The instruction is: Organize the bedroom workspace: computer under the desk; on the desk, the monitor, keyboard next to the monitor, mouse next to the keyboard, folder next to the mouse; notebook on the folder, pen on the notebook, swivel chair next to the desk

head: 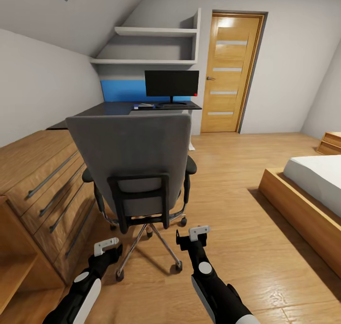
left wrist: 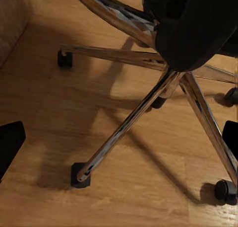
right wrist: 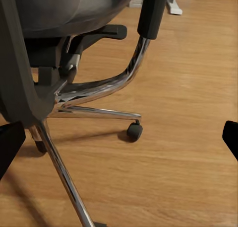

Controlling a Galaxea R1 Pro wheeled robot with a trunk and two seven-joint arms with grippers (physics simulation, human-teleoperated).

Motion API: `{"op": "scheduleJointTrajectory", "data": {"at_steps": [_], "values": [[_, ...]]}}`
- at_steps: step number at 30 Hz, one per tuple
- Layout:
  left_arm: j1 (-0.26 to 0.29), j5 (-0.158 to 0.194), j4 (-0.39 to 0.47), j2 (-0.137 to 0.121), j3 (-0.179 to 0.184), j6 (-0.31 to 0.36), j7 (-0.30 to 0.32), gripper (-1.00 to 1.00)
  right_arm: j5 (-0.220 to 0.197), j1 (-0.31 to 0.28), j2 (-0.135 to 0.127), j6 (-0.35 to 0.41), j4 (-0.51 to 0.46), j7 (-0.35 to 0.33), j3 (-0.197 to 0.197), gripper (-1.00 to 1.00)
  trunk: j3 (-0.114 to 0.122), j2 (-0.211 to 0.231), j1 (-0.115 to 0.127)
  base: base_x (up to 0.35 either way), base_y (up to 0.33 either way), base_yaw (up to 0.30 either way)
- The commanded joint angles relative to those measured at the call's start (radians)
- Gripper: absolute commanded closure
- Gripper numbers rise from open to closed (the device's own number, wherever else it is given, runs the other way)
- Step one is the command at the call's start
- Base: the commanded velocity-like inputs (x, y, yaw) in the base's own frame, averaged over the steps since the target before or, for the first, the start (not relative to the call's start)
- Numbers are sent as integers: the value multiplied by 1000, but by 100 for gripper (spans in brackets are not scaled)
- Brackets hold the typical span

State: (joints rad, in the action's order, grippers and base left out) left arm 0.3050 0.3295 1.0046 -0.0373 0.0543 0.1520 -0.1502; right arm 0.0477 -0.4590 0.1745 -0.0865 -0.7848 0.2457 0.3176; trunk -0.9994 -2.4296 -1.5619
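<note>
Both hands, left hand and right hand, hang open and empty behind the swivel chair; its back faces me dead ahead, tabletop beyond, right hand slightly nearer.

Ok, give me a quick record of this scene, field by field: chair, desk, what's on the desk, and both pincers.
swivel chair: back turned to the robot, standing between the robot and the desk
chair base: chrome star legs with castors on the wooden floor
desk: glossy black top, against the far wall under the shelves
monitor: upright on the desk, screen dark
other desk items: low flat things beside the monitor stand, too small to identify
left pincer: open, empty, low behind the chair
right pincer: open, empty, low behind the chair
door: wooden, closed
</note>
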Motion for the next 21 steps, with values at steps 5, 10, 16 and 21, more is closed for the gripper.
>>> {"op": "scheduleJointTrajectory", "data": {"at_steps": [5, 10, 16, 21], "values": [[0, 9, -15, -1, 7, -140, -7, -100, 7, -1, 0, -21, 2, 8, 1, -100, -1, 0, 0, 0, 0, 0], [0, 7, -48, 3, 23, -257, -7, -100, 7, -1, 0, -36, 3, 8, 0, -100, -1, 0, 0, 0, 0, 0], [0, 7, -62, 3, 36, -284, -6, -100, 9, 0, 0, -69, 17, 6, 15, -100, -1, 0, 0, 0, 0, 0], [0, 6, -64, 4, 38, -286, -5, -100, 9, 0, 0, -83, 26, 7, 31, -100, -1, 0, 0, 0, 0, 0]]}}
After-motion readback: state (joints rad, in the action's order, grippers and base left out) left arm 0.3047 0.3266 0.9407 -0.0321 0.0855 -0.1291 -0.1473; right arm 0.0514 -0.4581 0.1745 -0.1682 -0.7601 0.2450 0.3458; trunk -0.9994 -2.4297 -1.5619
